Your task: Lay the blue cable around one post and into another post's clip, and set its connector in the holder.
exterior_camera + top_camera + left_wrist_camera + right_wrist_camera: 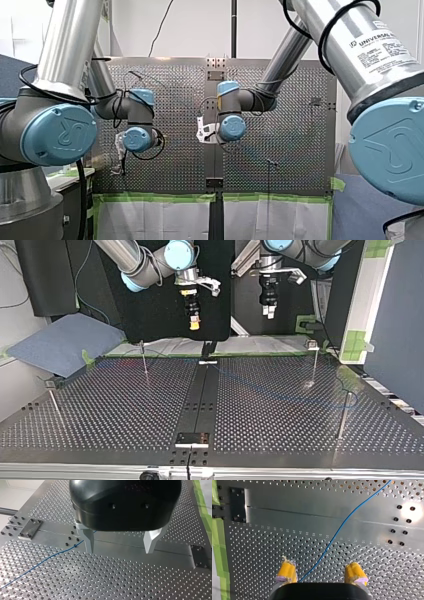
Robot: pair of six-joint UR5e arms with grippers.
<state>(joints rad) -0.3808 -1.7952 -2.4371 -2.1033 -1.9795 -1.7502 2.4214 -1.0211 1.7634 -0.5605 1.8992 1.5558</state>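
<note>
The thin blue cable [347,520] lies loose on the perforated table [125,410]. In the right wrist view it runs under my right gripper [322,573], whose yellow pads [287,571] stand apart, open and empty, above the table. In the left wrist view the cable [42,562] trails off beside my left gripper [120,547], whose metal fingers [88,540] are open with nothing between them. In the top view both grippers hang high over the far edge, my right gripper [194,320] and my left gripper [268,310]. Thin posts [144,362] [314,365] stand on the table. I cannot make out the connector.
Two more thin posts [54,402] [344,415] stand nearer the top view's front corners. A dark centre strip [202,395] ends in a small black plate [191,438]. Green tape [160,198] edges the table, and a blue pad [65,342] lies beside it.
</note>
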